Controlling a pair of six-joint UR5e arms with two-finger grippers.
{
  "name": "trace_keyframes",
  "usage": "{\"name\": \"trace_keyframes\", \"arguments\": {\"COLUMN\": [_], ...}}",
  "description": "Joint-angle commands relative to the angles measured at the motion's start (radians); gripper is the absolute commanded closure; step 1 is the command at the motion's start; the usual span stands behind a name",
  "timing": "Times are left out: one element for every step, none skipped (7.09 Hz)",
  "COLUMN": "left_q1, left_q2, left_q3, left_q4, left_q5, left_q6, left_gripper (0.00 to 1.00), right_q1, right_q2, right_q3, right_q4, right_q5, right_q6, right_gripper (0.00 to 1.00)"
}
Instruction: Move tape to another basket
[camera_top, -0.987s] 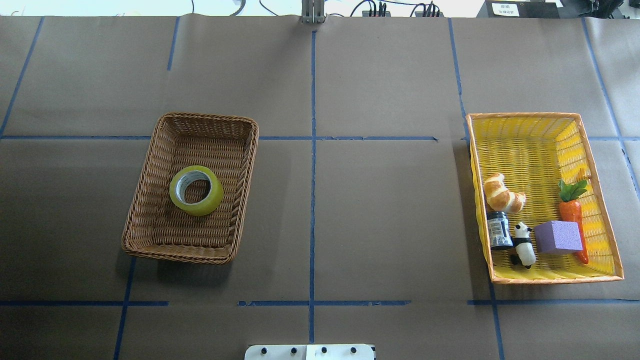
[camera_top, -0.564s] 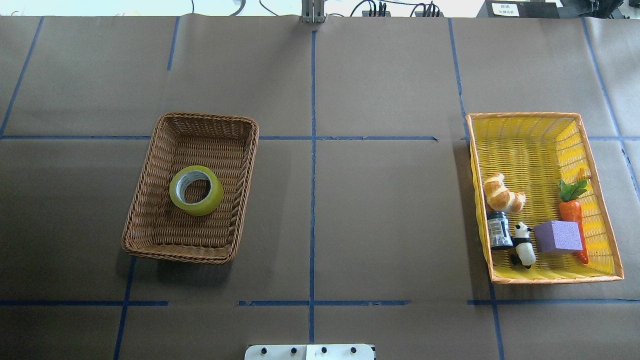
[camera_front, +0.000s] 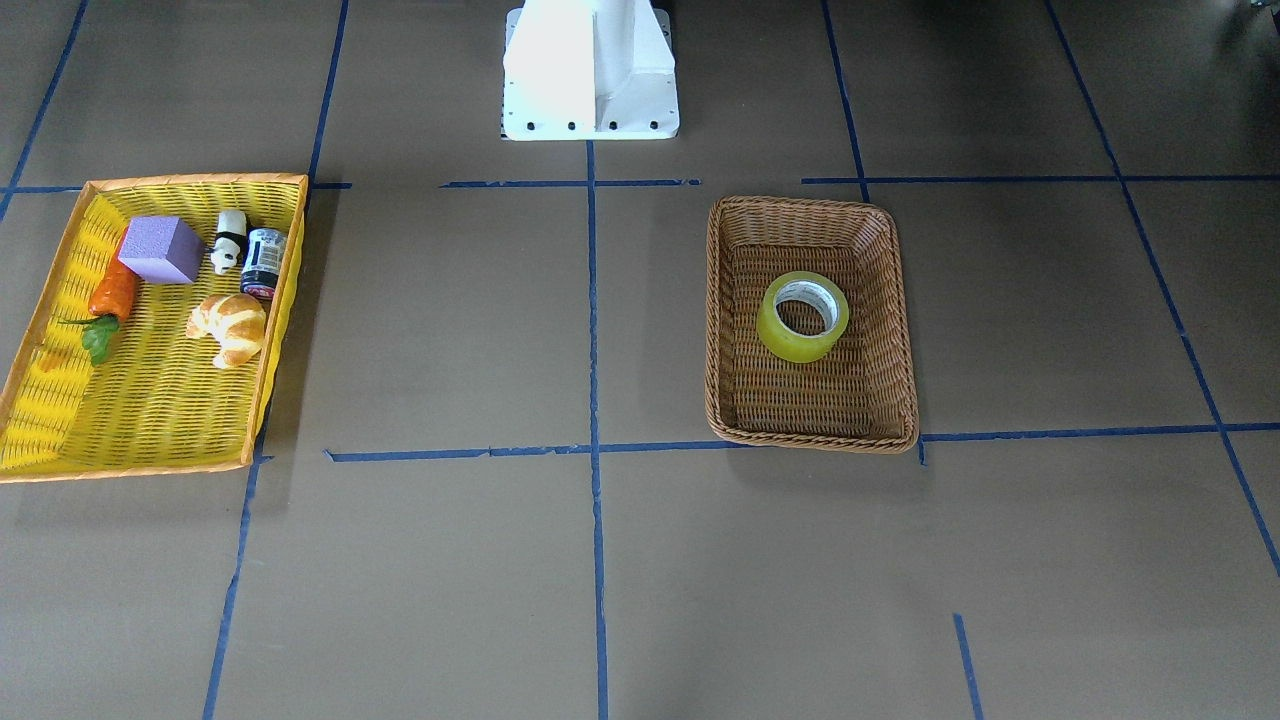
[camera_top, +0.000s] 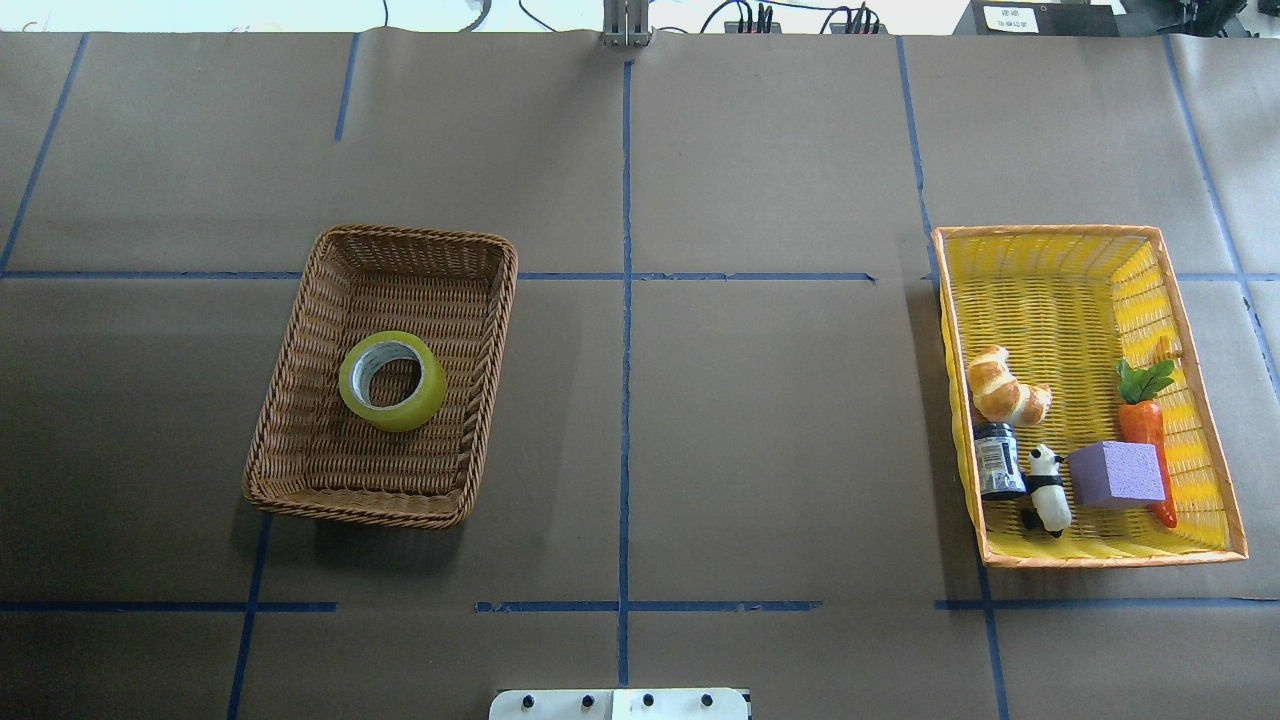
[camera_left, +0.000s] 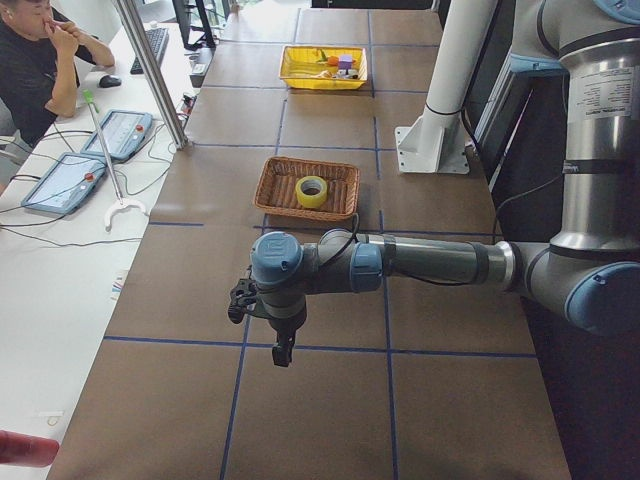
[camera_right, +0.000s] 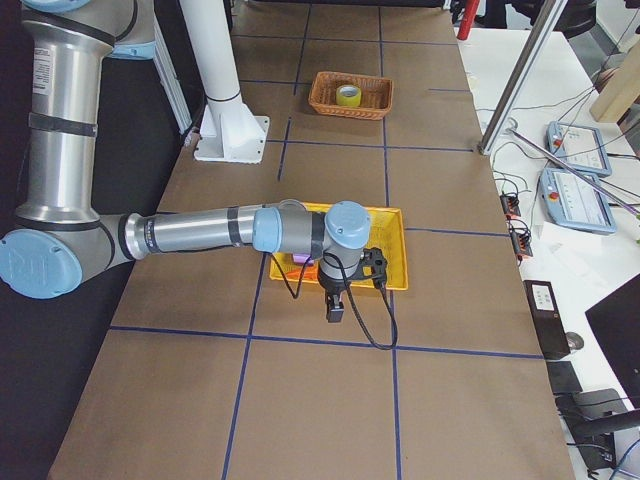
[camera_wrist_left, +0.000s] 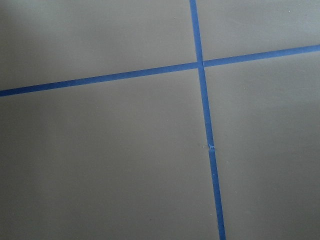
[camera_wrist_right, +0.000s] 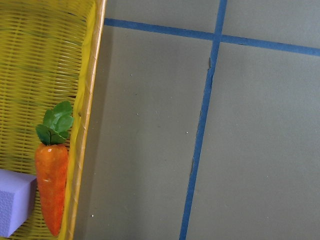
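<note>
The tape (camera_top: 428, 402), a yellow roll with a white-grey core, lies flat inside the brown wicker basket (camera_top: 497, 340) on the table's left half. Both also show in the front-facing view, tape (camera_front: 800, 342) in basket (camera_front: 810, 438), and in the side views (camera_left: 312, 201) (camera_right: 348, 97). My left gripper (camera_left: 283, 355) hangs over bare table well off from the brown basket; I cannot tell if it is open. My right gripper (camera_right: 335, 312) hangs just past the yellow basket's outer side; I cannot tell its state. No gripper shows in the wrist, overhead or front-facing views.
The yellow orange-rimmed basket (camera_top: 1040, 232) on the right holds a croissant (camera_top: 1005, 388), a dark jar (camera_top: 998, 460), a toy panda (camera_top: 1046, 490), a purple block (camera_top: 1115, 473) and a carrot (camera_top: 1143, 425). The robot's white base (camera_front: 590, 70) stands at the near edge. An operator (camera_left: 35, 60) sits beside the table.
</note>
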Motion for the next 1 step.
{"name": "trace_keyframes", "arguments": {"left_q1": [0.000], "left_q2": [-0.001], "left_q3": [0.000], "left_q4": [-0.001], "left_q5": [0.000], "left_q6": [0.000], "left_gripper": [0.00], "right_q1": [0.000], "right_q2": [0.000], "right_q3": [-0.001], "right_q4": [0.000], "right_q5": [0.000], "right_q6": [0.000], "right_gripper": [0.00]}}
